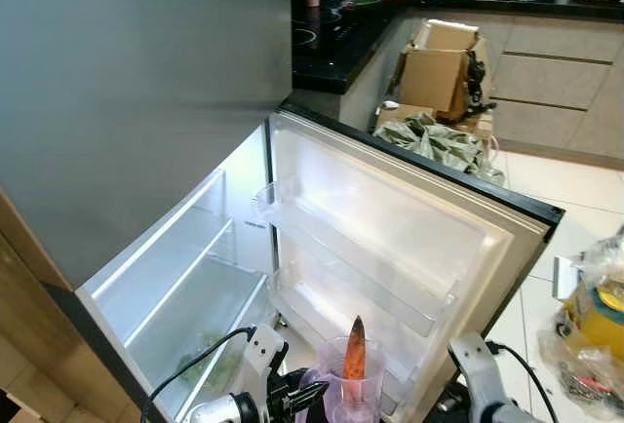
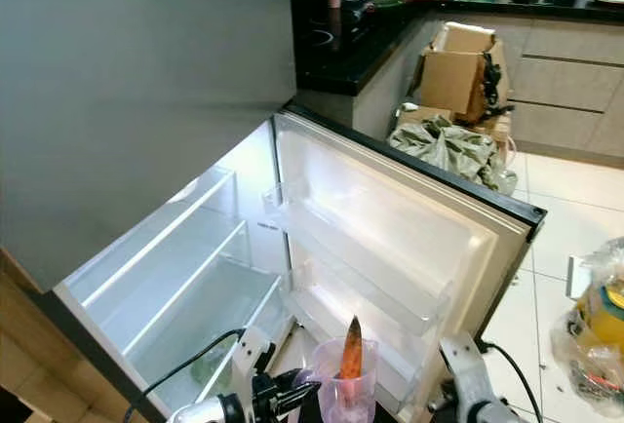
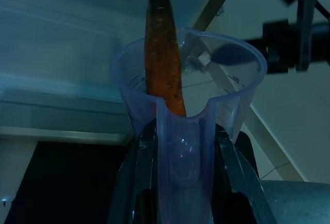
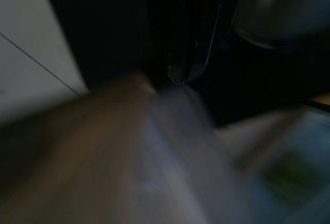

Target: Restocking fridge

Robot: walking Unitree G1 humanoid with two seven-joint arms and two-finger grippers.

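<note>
Before the open fridge (image 1: 390, 238), low by its door shelves, the left gripper (image 3: 180, 172) clamps a clear cup (image 3: 188, 121) holding an upright carrot (image 3: 164, 48); the right gripper's fingers cannot be judged.

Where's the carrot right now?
The carrot stands tip-up in a clear measuring cup held by the left tool, low centre in the eye views, just before the open fridge door's shelves.

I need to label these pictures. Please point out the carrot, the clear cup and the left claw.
carrot (image 3: 164, 48): left wrist view, middle of its orange body.
clear cup (image 3: 234, 87): left wrist view, its wall below the rim.
left claw (image 3: 181, 170): left wrist view, midway between the fingers, shut on the cup's handle.
</note>
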